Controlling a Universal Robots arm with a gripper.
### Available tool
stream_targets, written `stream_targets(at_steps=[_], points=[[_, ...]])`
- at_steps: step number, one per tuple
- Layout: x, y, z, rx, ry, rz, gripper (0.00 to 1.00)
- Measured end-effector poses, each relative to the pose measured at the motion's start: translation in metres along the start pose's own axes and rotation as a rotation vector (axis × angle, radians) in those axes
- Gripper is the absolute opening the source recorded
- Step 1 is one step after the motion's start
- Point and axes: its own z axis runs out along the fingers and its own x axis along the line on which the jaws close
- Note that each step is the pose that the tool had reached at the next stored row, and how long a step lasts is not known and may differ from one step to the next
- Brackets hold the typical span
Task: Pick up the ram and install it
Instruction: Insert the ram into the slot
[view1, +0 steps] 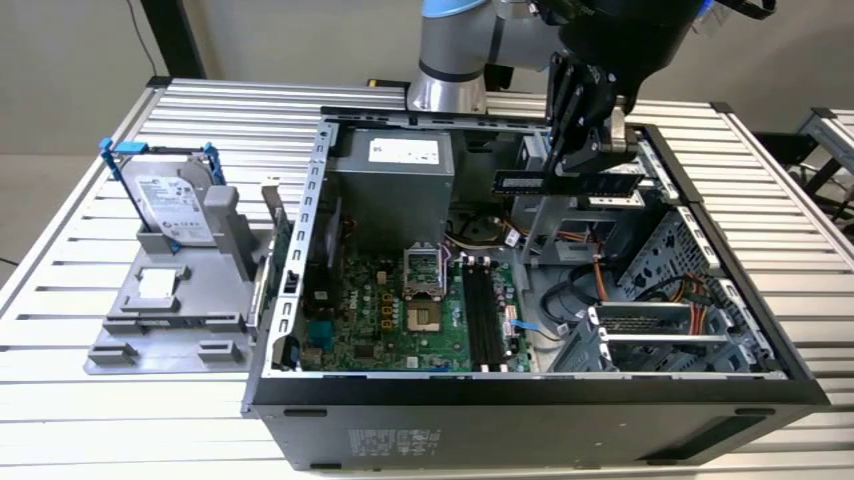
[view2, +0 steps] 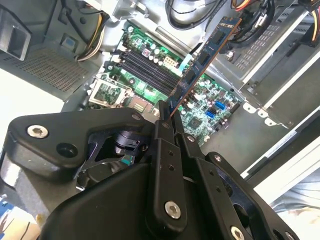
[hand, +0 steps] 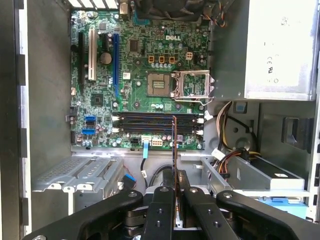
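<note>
The ram (view1: 567, 182) is a long dark stick with black chips. It hangs level above the open computer case (view1: 534, 390), over its back right part in the exterior view. My gripper (view1: 585, 163) is shut on it from above. In the second wrist view the ram (view2: 205, 60) juts out from between the fingers (view2: 164, 131). It shows edge-on in the first wrist view, ram (hand: 174, 145) over gripper (hand: 174, 189). The black memory slots (hand: 157, 124) on the green motherboard (view1: 387, 320) lie below, slots (view1: 483, 315), apart from the stick.
A silver hard drive (view1: 174, 205) with blue rails stands on a grey fixture (view1: 160, 320) at the exterior view's left. Inside the case are a grey power supply (view1: 394, 185), a CPU socket (hand: 159, 84), loose cables (hand: 227, 150) and a metal drive cage (view1: 667, 325).
</note>
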Motion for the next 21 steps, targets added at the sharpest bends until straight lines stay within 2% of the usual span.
stream_targets(at_steps=[4,21], points=[[0.0000,0.0000,0.0000,0.0004,-0.0003,0.017,0.00],[0.0000,0.0005,0.0000,0.0043,-0.0031,0.185,0.00]])
